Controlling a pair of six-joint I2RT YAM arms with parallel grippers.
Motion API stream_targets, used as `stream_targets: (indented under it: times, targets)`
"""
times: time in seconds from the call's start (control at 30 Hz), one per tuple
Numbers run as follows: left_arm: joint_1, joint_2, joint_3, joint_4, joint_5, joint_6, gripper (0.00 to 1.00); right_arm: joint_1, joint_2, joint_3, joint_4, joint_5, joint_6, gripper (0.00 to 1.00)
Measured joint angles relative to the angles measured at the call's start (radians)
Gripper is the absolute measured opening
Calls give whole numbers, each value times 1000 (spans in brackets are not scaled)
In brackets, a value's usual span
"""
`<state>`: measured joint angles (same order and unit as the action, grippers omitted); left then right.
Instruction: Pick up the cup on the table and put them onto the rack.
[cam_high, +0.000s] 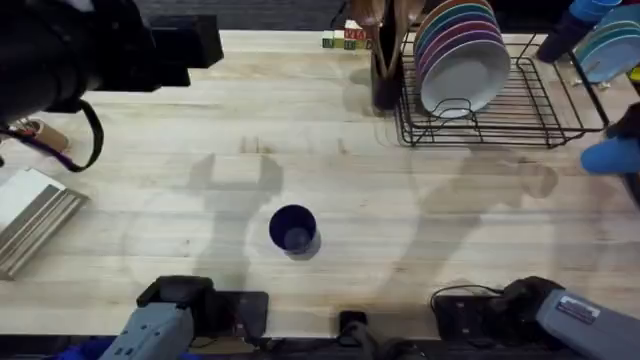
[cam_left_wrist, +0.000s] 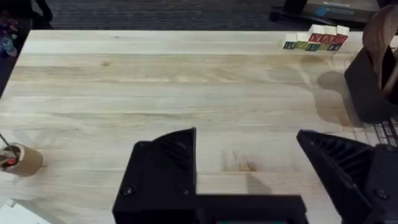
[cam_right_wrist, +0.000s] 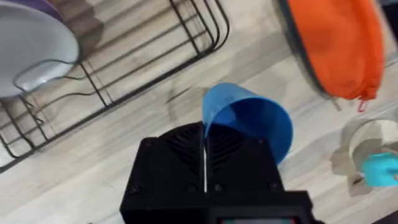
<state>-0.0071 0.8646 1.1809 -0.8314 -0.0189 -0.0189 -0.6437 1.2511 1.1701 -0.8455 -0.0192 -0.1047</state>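
A dark navy cup (cam_high: 293, 230) stands upright on the wooden table, near the front middle, with no gripper at it. A sky-blue cup (cam_right_wrist: 252, 121) hangs tilted in my right gripper (cam_right_wrist: 205, 146), which is shut on its rim. In the overhead view that sky-blue cup (cam_high: 611, 155) is at the right edge, just right of and in front of the black wire rack (cam_high: 540, 110). The rack holds upright coloured plates (cam_high: 462, 50). My left gripper (cam_left_wrist: 249, 158) is open over bare table at the back left, holding nothing.
A dark utensil holder (cam_high: 385, 70) stands at the rack's left end, with toy blocks (cam_left_wrist: 314, 40) behind it. Grey stacked sheets (cam_high: 30, 215) and a small cardboard roll (cam_left_wrist: 22, 158) lie at the far left. An orange object (cam_right_wrist: 339, 43) sits right of the rack.
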Motion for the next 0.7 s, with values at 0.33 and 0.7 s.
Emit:
stream_targets:
  times: [0.33,0.7]
  targets:
    - [0,0,0,-11,0,0,993,70,-193,7,0,-27,4,30]
    - [0,0,0,-11,0,0,993,330,-245,7,24,-67,4,30]
